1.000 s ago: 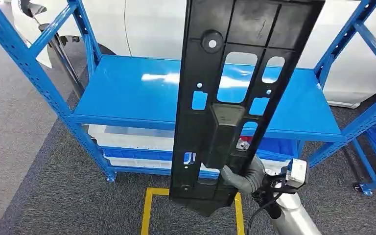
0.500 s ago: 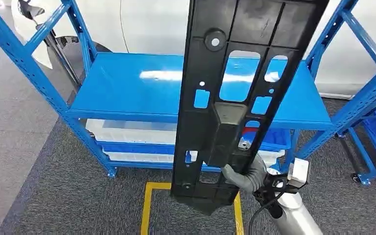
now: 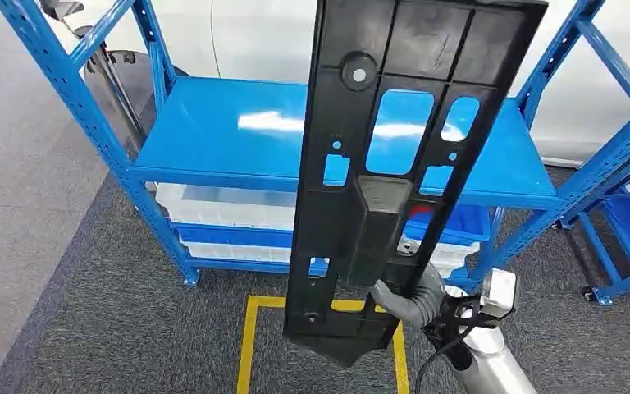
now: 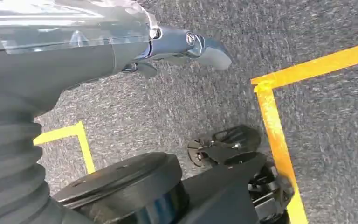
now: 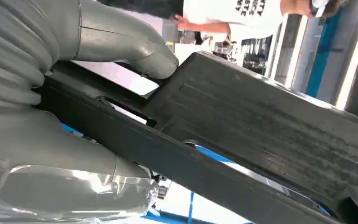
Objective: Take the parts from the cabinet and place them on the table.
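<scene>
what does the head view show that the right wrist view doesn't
Head view alone: the blue shelving rack, the white bins under its shelf, the yellow floor marking on grey carpet, and the long black plastic panel nearly whole, standing upright with its cut-outs.

Right wrist view alone: a person in a white shirt behind the panel, and the thumb pressed on the panel's raised ribbed block.

Both: the right hand gripping the panel near its lower end.
</scene>
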